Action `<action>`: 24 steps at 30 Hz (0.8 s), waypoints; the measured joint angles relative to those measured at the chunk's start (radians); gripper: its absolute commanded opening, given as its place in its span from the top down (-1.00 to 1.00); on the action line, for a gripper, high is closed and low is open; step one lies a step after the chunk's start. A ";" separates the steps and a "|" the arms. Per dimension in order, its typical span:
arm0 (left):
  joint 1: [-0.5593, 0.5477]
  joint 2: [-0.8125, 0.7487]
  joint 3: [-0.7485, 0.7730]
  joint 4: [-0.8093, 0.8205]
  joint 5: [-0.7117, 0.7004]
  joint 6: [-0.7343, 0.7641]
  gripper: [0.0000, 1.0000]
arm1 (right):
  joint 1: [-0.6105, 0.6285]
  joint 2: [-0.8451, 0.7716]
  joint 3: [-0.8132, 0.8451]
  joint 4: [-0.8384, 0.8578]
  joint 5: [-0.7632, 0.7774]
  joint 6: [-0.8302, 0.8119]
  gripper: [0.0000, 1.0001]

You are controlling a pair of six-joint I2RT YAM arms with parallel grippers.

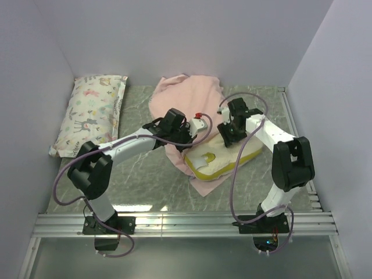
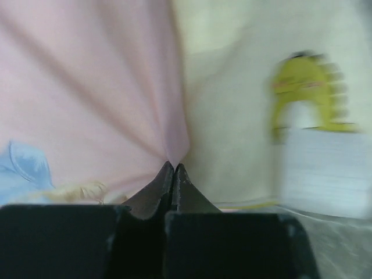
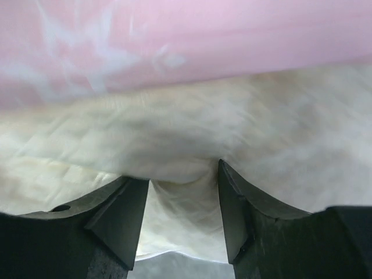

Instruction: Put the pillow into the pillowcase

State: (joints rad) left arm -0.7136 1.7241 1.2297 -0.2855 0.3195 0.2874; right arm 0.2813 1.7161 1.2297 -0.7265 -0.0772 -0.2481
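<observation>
A small white pillow (image 1: 93, 113) with animal and flower print lies at the far left of the marble-patterned table (image 1: 139, 180).

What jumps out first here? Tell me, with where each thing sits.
At mid-table, both arms meet over the cream pillow, its near end sticking out of the pink pillowcase bunched behind it. The left gripper is shut on a pinch of pillowcase fabric, while the right gripper is parted against the pillow's top. A white printed pillow lies untouched along the left wall.
</observation>
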 measured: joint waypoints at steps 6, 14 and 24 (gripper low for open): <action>0.001 -0.081 -0.002 -0.031 0.076 -0.159 0.99 | -0.041 -0.066 0.050 0.095 -0.155 0.138 -0.70; 0.001 -0.076 -0.001 -0.030 0.117 -0.351 0.99 | -0.394 -0.214 0.045 -0.021 -0.318 0.272 -0.85; 0.002 -0.003 0.060 -0.035 0.189 -0.438 0.99 | -0.429 0.022 -0.169 -0.158 -0.573 0.290 -0.91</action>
State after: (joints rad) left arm -0.7116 1.7206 1.2892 -0.3210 0.5087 -0.1509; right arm -0.1474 1.7378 1.0607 -0.8841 -0.6502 0.0422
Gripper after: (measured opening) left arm 0.012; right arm 0.951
